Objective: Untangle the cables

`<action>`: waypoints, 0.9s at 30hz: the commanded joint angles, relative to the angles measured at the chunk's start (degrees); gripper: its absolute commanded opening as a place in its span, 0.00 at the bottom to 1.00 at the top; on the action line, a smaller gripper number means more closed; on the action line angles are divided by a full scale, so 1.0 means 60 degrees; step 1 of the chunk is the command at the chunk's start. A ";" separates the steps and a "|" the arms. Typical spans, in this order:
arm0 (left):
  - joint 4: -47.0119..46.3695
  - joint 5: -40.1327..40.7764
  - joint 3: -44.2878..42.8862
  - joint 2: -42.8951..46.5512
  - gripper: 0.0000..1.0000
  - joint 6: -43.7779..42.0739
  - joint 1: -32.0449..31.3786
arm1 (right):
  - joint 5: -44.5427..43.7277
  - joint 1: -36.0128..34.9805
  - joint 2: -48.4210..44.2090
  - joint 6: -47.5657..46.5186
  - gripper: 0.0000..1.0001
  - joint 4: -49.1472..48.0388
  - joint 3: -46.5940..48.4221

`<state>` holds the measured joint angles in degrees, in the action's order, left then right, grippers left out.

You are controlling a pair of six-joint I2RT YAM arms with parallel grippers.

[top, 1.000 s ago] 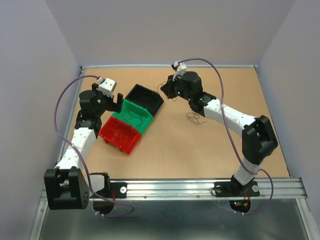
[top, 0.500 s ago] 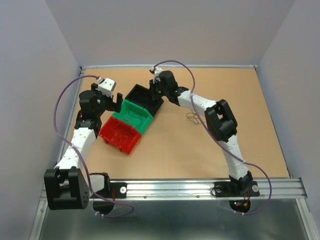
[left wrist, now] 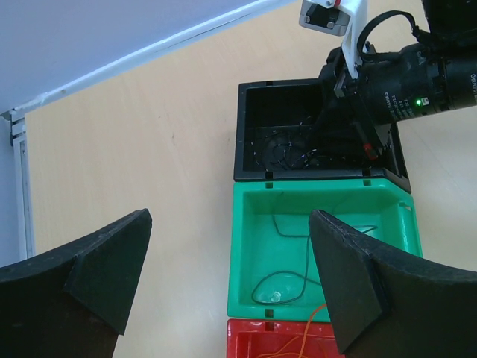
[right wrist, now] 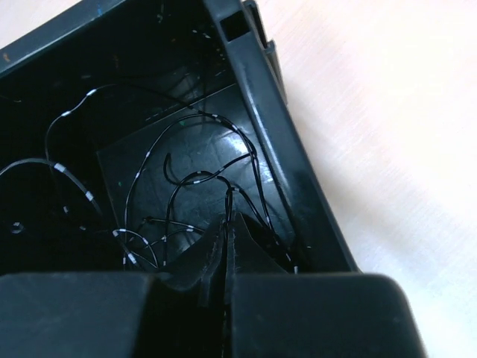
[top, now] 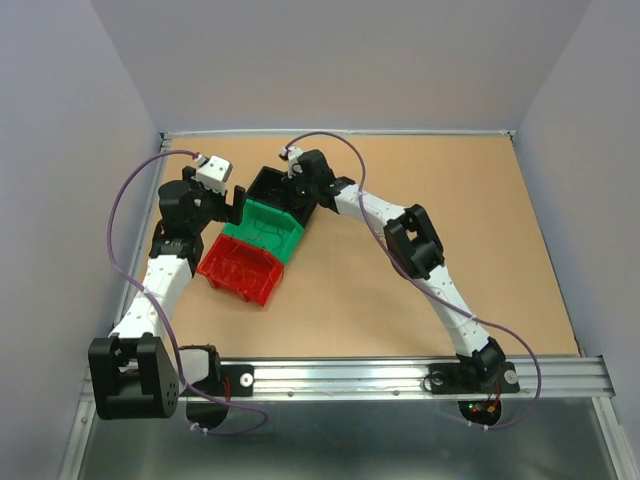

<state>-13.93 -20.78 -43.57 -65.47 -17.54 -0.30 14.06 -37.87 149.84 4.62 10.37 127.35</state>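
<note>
Over the black bin (left wrist: 250, 127) the right gripper (right wrist: 227, 224) hangs low, jaws pinched on a strand (so it looks) of the dark cables (right wrist: 186, 179), which curl away toward its eleven o'clock across the bin floor. The left gripper (left wrist: 231, 218), spread wide and empty, hovers farther off at the bin's nine o'clock

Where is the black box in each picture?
Top view: black box upper middle, behind green box.
Left wrist view: black box upper right of centre, above green box.
Right wrist view: black box fills most of the frame.
Shared landmark: right fingers dipping into it.
</note>
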 commanded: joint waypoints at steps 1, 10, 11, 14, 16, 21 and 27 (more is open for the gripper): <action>-0.0388 -0.0024 -0.0048 0.0087 0.99 -0.0006 -0.0024 | -0.1329 -0.0017 -0.0114 -0.0214 0.01 0.0820 -0.0511; -0.0315 0.0006 -0.0193 -0.0176 0.99 -0.0006 -0.0024 | -0.2020 0.0408 -0.2061 -0.0565 0.00 0.0952 -0.4112; -0.0242 0.0020 -0.0223 -0.0220 0.99 0.0008 -0.0024 | -0.2109 0.0524 -0.2498 -0.0580 0.01 0.0894 -0.4797; -0.0241 -0.0009 -0.0253 -0.0352 0.99 0.0023 -0.0024 | -0.1950 0.0817 -0.3043 -0.0376 0.01 0.0558 -0.5606; -0.0241 -0.0038 -0.0267 -0.0426 0.99 0.0008 -0.0024 | -0.1861 0.0949 -0.3293 -0.0302 0.00 0.0440 -0.5654; -0.0139 0.0093 -0.0355 -0.0543 0.99 0.0008 -0.0024 | -0.2022 0.1447 -0.3192 0.0107 0.01 0.0454 -0.5040; -0.0124 0.0181 -0.0399 -0.0675 0.99 0.0023 -0.0024 | -0.1204 0.1565 -0.3161 0.0153 0.17 0.0454 -0.4277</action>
<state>-13.45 -20.23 -43.64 -69.08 -17.52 -0.30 4.23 -28.91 129.99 5.21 10.26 97.76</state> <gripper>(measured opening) 0.986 0.076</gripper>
